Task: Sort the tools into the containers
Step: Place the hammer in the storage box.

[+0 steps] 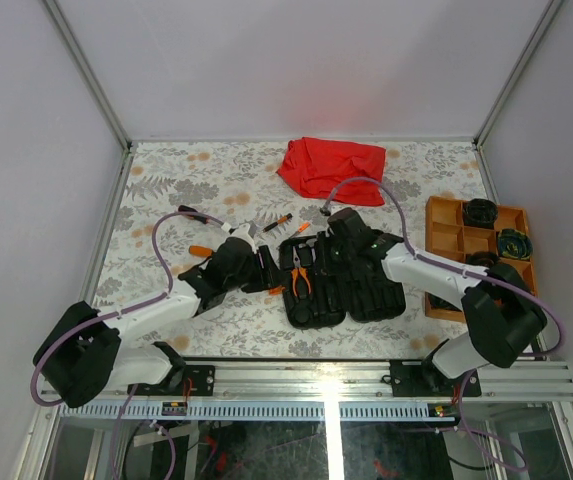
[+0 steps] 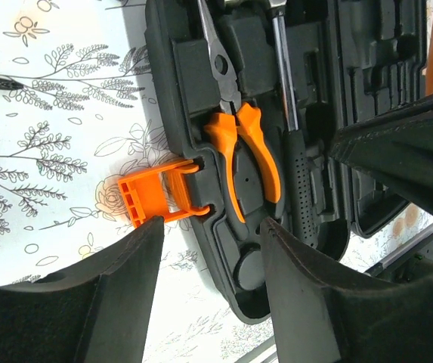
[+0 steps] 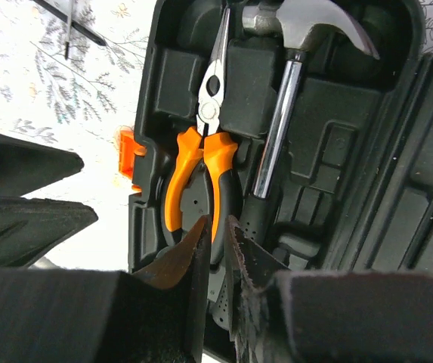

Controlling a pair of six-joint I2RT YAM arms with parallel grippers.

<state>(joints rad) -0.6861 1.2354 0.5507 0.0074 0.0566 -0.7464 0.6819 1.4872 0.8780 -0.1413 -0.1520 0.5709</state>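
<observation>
Pliers lie flat in their moulded bed in the left half of the open black case. The hammer is just beside them, its shaft running parallel on their right. Their long axis points away from the arms, nose toward the far edge of the table and orange handles toward the bases.

The right gripper sits to the right of the pliers, on the hammer's side. Its fingers are drawn almost together, with only a slit between them. The tip of the pliers' right handle lies to the left of that slit. The pads do not pinch the handle.

The left gripper stands spread and empty at the case's left edge. It straddles the rim where the orange latch hinges out, so it is beside the handles rather than over them. By my reading the right arm is the nearer one for any work on the pliers.

Farther out, a thin screwdriver lies loose on the flowered table, just beyond the case's far left corner. The orange tray stands well off to the right.
</observation>
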